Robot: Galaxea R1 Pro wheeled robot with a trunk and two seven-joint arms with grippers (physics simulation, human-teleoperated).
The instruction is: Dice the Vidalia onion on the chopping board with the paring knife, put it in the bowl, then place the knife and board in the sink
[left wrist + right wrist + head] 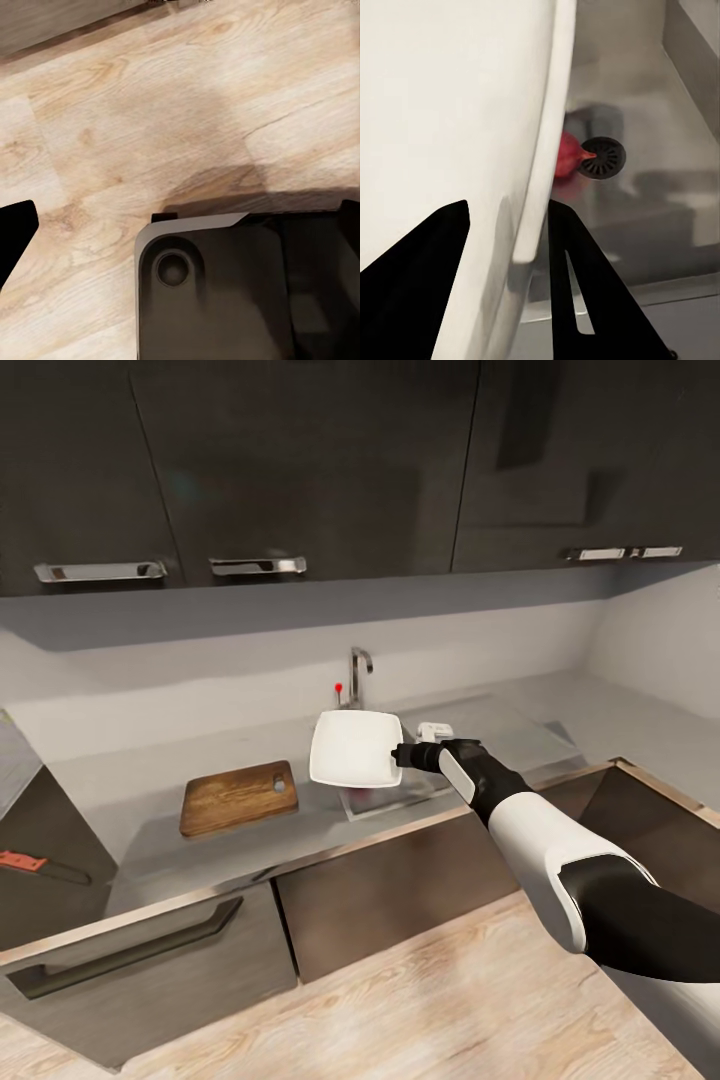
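Right wrist view: the shallow white squarish bowl (450, 112) is clamped by its rim in the right gripper (506, 247) above the grey steel sink (660, 217); a slip could drop it onto the pinkish-red onion (568, 156).

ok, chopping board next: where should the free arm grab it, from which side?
The chopping board lies flat on the countertop, no raised edge to pinch from above. Probably take its front long edge, nearest the robot, after sliding it slightly over the counter lip. The left side suits the free arm; the right gripper holds the bowl.
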